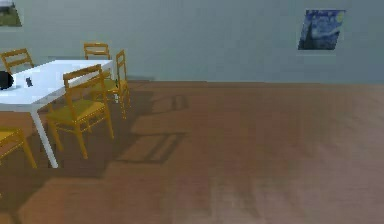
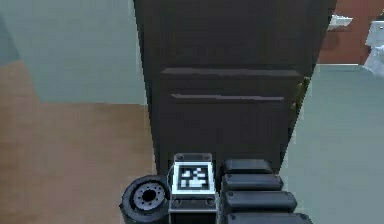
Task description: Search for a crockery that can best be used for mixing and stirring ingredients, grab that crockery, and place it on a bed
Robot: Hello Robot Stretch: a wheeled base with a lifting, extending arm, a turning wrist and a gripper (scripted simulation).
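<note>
Room with brown wood floor [image 1: 250,150] and grey-blue wall [image 1: 220,40]. In the arm side view a dark panelled door [image 2: 230,70] stands just beyond the gripper [image 2: 148,198]. The gripper shows as a dark round body at the bottom edge, against the left side of a white marker square [image 2: 195,178]. Right of the marker sit the arm's stacked dark segments [image 2: 255,190]. The fingers are not made out and the far end is unclear, so it cannot be told whether the gripper holds anything. A brass hinge [image 2: 298,100] sits on the door's right edge, up and right of the gripper. A strip of the wood floor lies left of the gripper, past the door's left edge. A teal wall face [image 2: 345,150] lies right of the door.

Containers: a dark round thing [image 1: 4,79] sits on the white table [image 1: 50,75] at the forward view's left edge, cut by the frame and well apart from the gripper. It cannot be told whether it is the mixing crockery, nor what is in it. A small dark item [image 1: 29,80] stands just beside it on the tabletop.

Yellow wooden chairs [image 1: 85,105] stand around the table, one at its near right corner and another cut off at lower left.

Open floor runs from the chairs across the forward view's middle and right, up to the wall. A blue picture [image 1: 320,28] hangs upper right, and a second picture [image 1: 8,15] at the upper left corner.
</note>
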